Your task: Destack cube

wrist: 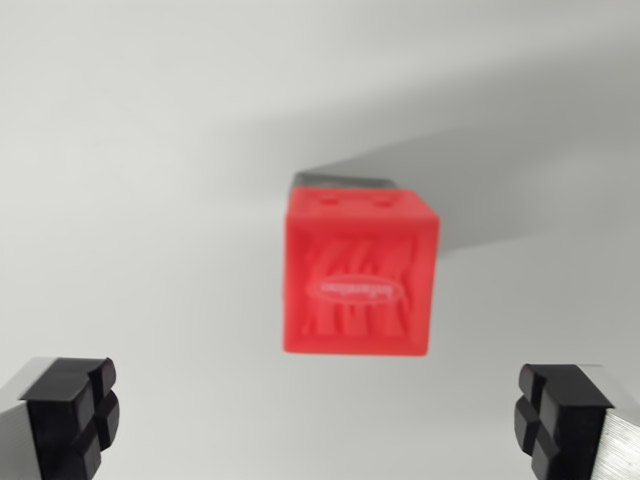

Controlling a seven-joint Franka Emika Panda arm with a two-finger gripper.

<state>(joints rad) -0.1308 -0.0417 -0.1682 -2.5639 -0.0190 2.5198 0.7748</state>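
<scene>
1. Ahead of the gripper (pixel 320 420), between the lines of its two fingers and a little toward the wrist view's right, sits a red cube (pixel 358 275) on top of a grey cube, on a pale grey surface (pixel 140 150).
2. The red cube is bright, plastic-looking, with softly rounded edges; the picture is blurred, so fine detail is hard to read.
3. Its face toward the camera carries raised wavy ribs and a pale oval label in the middle; the lettering on the label is too smeared to read.
4. Its far face is a narrower strip with two small round dimples, one toward each side.
5. Just beyond the red cube's far edge, a thin dark grey strip (pixel 340 181) shows; it is part of the grey cube under the red one.
6. A soft grey shadow runs from the cube toward the wrist view's upper right.
7. The gripper stands wide apart, holding nothing: one black fingertip pad (pixel 75 410) sits at the wrist view's lower left corner and the other (pixel 560 415) at the lower right, each on a silver metal finger.
8. Both pads are well clear of the cube, with bare surface between them and it.
</scene>
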